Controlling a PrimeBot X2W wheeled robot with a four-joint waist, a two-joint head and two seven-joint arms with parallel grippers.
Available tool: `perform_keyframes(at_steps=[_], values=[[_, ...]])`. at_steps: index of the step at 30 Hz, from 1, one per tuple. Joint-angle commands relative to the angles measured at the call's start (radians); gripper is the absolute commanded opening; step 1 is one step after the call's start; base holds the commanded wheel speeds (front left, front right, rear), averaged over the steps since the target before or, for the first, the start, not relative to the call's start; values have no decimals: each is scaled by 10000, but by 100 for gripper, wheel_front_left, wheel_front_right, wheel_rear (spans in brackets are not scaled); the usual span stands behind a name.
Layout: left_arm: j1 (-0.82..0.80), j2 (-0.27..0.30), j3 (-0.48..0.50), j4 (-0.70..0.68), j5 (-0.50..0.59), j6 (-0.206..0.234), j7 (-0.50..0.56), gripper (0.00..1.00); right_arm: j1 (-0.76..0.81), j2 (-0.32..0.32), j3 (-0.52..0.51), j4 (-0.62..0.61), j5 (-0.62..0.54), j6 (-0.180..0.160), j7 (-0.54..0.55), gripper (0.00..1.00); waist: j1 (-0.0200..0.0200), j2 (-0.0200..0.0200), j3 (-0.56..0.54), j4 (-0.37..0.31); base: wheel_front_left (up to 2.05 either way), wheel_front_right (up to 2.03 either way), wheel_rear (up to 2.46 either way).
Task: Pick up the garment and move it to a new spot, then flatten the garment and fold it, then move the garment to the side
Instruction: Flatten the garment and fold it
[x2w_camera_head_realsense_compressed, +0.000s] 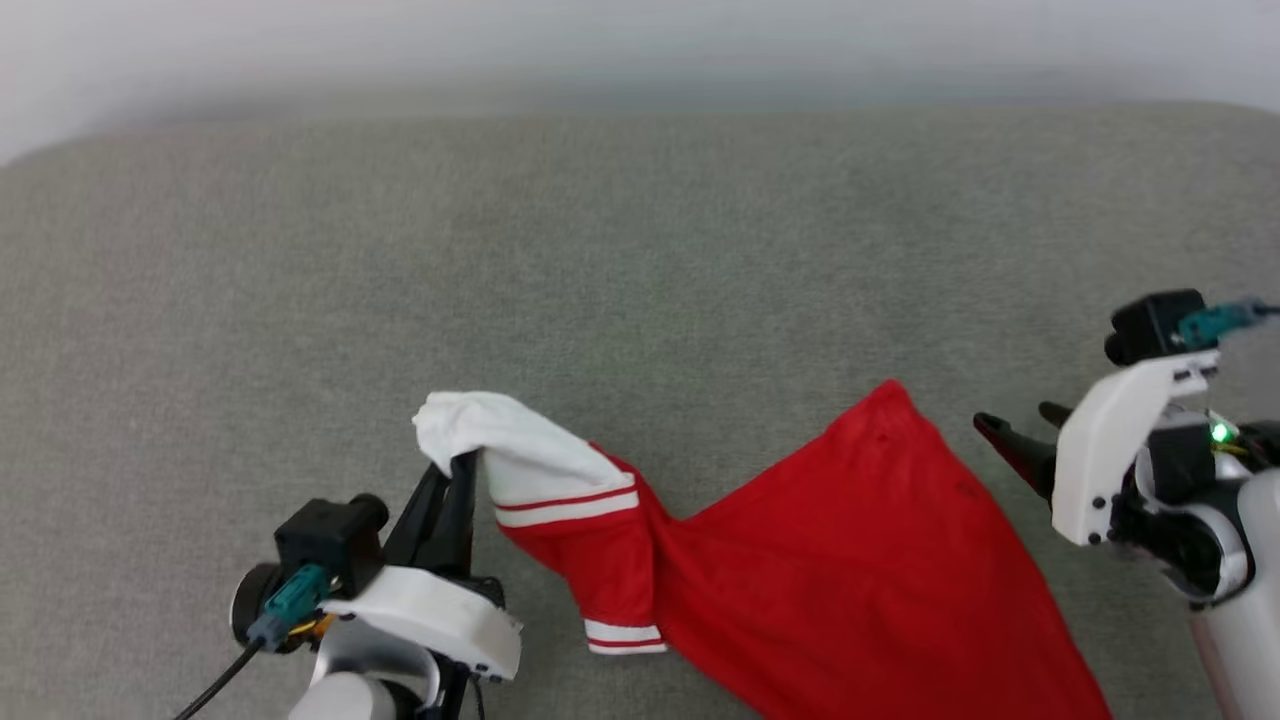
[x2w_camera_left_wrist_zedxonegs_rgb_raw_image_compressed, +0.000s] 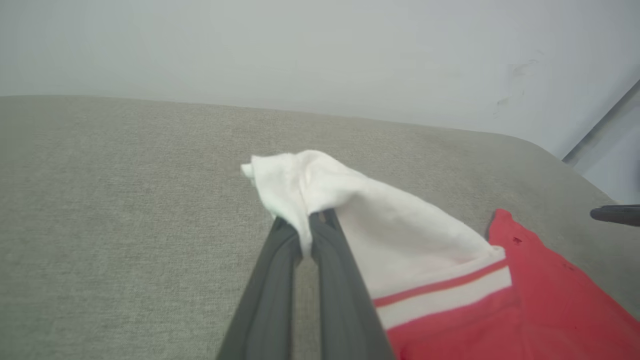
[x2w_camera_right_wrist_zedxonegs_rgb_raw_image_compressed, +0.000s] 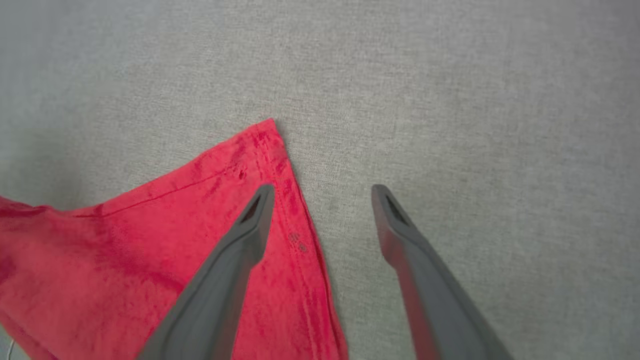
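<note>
Pinching the white sleeve (x2w_camera_head_realsense_compressed: 510, 440) of the red garment (x2w_camera_head_realsense_compressed: 850, 570), the left gripper (x2w_camera_head_realsense_compressed: 462, 462) has its fingers clenched on it. The garment lies on the grey fabric surface (x2w_camera_head_realsense_compressed: 640, 250). The right gripper (x2w_camera_right_wrist_zedxonegs_rgb_raw_image_compressed: 322, 189) holds nothing, its fingers spread over the hem corner.

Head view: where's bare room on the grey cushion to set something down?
Bare: the cushion from the shirt up to the wall, and left of the left fingers. Crowded: the near edge between them and the right fingers.
</note>
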Motion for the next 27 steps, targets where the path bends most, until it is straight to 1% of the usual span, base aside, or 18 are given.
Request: perform_keyframes(at_steps=[1,2,5,11,14,15,16,17,20,22,23,27], values=[[-233,-56,-47,-21,86,-56,-25,0,-367,-91,126,100,150,-3,293,100,-1,-1,471,386,0,0,0],[-367,-78,-74,17,105,-110,-60,0,-574,-135,324,275,182,-3,650,100,-1,-1,576,455,0,0,0],[-713,-156,-183,39,186,-185,-122,0,-1212,-211,913,591,353,-3,1151,100,-1,-1,1007,636,0,0,0],[-1215,-302,-327,216,305,-308,-233,0,-2106,-247,2292,1818,922,-3,1209,100,-1,-1,1594,829,0,0,0],[-1354,-358,-391,367,302,-374,-271,0,-2173,-205,2983,2634,1290,-3,1629,100,-1,-1,1650,876,0,0,0],[-1380,-367,-406,420,299,-364,-282,0,-2236,-207,3151,2808,1398,-3,1675,46,-1,-1,1648,879,0,0,0],[-1390,-378,-412,476,289,-379,-281,0,-2292,-219,3304,2997,1488,-3,1779,0,-1,-1,1627,880,0,0,0],[-1399,-389,-418,518,267,-390,-305,0,-2345,-240,3493,3113,1525,-3,1871,0,-1,-1,1592,876,0,0,0],[-1342,-386,-415,659,188,-398,-342,0,-2632,-316,3784,3179,1728,-2,1554,0,-1,-1,1362,844,0,0,0],[-1296,-335,-371,730,166,-400,-371,0,-2937,-461,3810,3126,1782,-2,1039,0,-1,-1,1121,801,0,0,0],[-1296,-335,-371,730,166,-400,-371,0,-2937,-461,3810,3126,1782,-2,1039,0,-1,-1,1121,801,0,0,0],[-1579,-37,-233,753,235,-452,-370,0,-3457,-764,3674,2936,1718,-3,-74,0,-1,-1,509,688,0,0,0]])
